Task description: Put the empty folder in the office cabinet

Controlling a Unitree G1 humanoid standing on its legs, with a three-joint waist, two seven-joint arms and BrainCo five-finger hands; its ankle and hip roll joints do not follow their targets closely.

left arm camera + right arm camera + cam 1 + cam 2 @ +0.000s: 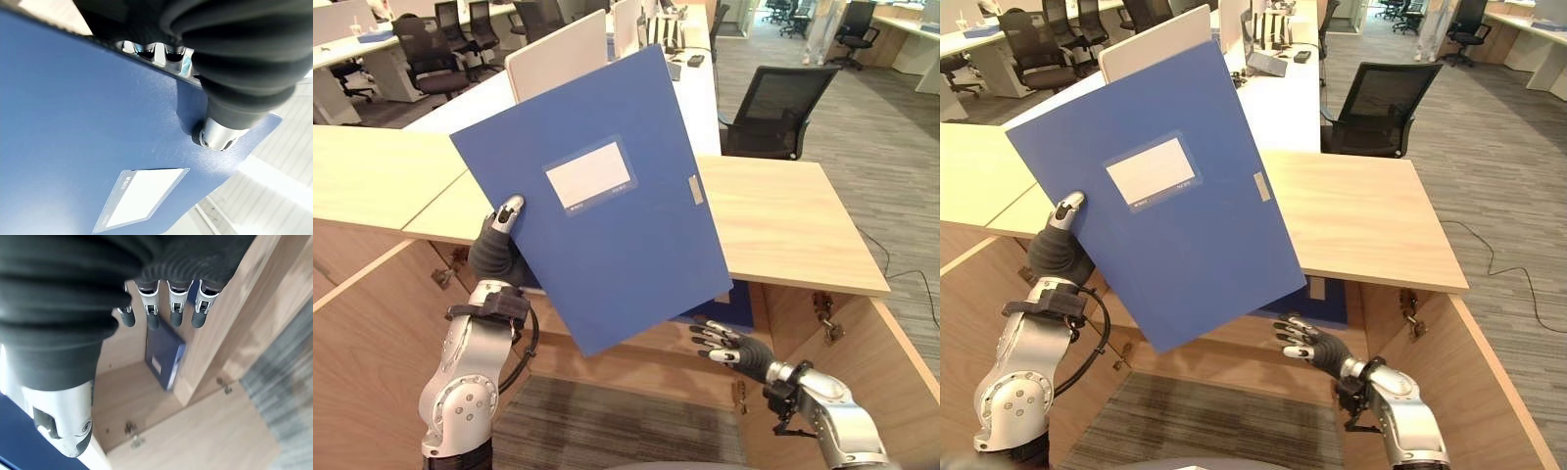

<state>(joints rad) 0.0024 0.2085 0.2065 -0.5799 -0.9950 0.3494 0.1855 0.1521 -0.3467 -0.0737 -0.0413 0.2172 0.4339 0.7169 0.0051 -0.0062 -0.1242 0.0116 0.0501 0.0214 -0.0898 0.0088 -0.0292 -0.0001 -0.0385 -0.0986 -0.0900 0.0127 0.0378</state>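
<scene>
Big picture first: the wooden table stretches across the scene, and underneath it the office cabinet stands open, doors swung wide. Up in front of all that, the blue folder is in the air, tilted, its white label facing the camera, and it is well above the cabinet opening, not yet inside. The left robot hand has it by the left edge, thumb pressed on the front face and fingers curled round the back, a firm pinch as the left wrist view shows. Down low, the right robot hand hovers at the cabinet mouth, fingers straight and spread, holding nothing. Through its wrist view, another blue folder lies flat on the shelf of the cabinet. Judging by how flat it stays from a single edge grip, the held folder looks stiff and light, but the smooth cover could slip. A steadier hold would be along the spine or with the free hand supporting the bottom edge.
</scene>
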